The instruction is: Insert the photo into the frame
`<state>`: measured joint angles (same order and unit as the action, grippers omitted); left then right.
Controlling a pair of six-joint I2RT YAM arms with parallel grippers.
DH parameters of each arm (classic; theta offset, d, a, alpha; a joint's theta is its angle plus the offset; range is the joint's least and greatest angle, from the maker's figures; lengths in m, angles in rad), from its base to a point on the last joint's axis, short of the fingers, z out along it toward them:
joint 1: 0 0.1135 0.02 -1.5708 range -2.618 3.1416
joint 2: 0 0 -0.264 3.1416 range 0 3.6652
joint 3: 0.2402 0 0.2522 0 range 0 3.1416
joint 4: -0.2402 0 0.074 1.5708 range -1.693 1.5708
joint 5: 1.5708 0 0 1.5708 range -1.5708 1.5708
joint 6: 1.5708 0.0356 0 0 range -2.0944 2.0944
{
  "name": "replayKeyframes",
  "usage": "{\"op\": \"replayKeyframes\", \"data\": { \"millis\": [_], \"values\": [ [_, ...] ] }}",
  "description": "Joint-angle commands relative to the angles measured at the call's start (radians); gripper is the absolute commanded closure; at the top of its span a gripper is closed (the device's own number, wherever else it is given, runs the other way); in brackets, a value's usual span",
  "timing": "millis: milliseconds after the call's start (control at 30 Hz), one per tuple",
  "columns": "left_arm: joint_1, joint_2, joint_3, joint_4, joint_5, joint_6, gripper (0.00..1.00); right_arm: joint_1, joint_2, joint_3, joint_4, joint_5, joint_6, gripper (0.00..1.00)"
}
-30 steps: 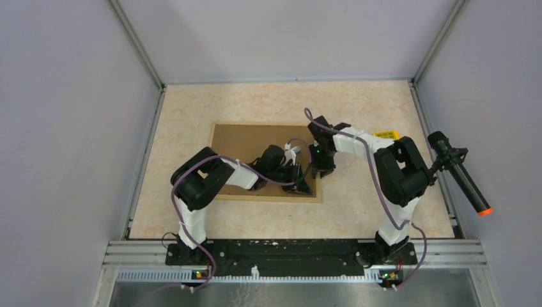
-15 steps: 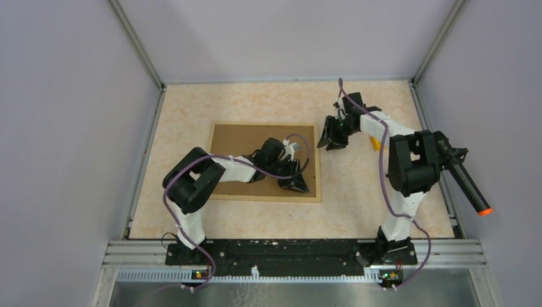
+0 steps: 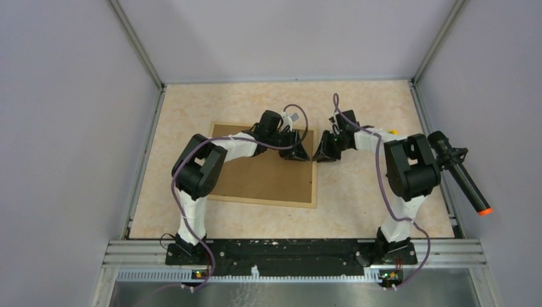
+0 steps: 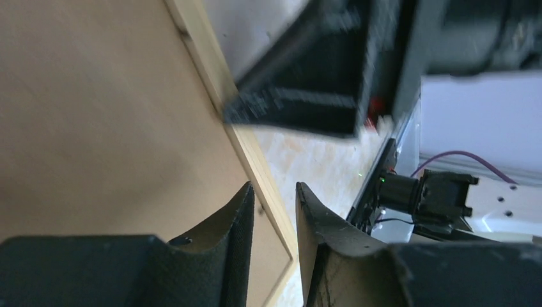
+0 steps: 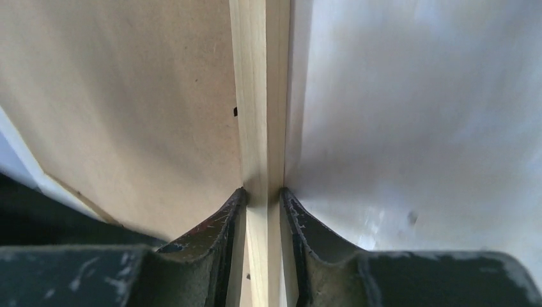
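The frame [image 3: 262, 182] lies back up on the table, showing its brown board and light wood rim. The photo is hidden. My right gripper [image 3: 322, 155] is shut on the frame's right rail near its middle. In the right wrist view the rail [image 5: 259, 96] runs between its jaws [image 5: 262, 192], brown board to the left. My left gripper [image 3: 298, 153] hovers beside the middle of the same rail, just inside the rim. In the left wrist view its jaws [image 4: 273, 190] stand slightly apart and hold nothing, with the rail [image 4: 211, 57] beyond them.
A black cylinder with an orange tip [image 3: 461, 178] sticks out by the right wall. A small yellow thing [image 3: 392, 132] peeks out behind the right arm. Aluminium rails border the beige table [image 3: 192, 102] left and right.
My left gripper moved from the frame's near right part to beside the middle of its right rail. My right gripper came back to the frame's right rail and shut on it. The frame shifted slightly.
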<state>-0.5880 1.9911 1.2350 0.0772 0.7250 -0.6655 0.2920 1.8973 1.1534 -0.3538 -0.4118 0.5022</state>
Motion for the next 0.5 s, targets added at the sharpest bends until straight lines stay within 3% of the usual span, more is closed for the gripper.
{"op": "replayKeyframes", "data": {
  "millis": [0, 100, 233, 467],
  "values": [
    [0.02, 0.082, 0.092, -0.062, -0.001, 0.048, 0.65, 0.042, -0.112, -0.234, 0.123, -0.027, 0.114, 0.76],
    [0.04, 0.092, 0.088, -0.056, -0.009, 0.054, 0.66, 0.021, -0.17, -0.258, 0.122, -0.046, 0.116, 0.72],
    [0.054, 0.109, 0.079, -0.057, -0.008, 0.063, 0.68, -0.029, -0.126, -0.111, -0.011, -0.019, 0.023, 0.7],
    [0.049, 0.115, -0.054, 0.063, 0.005, 0.015, 0.71, -0.042, -0.033, 0.019, -0.093, -0.019, -0.039, 0.71]
  ]
}}
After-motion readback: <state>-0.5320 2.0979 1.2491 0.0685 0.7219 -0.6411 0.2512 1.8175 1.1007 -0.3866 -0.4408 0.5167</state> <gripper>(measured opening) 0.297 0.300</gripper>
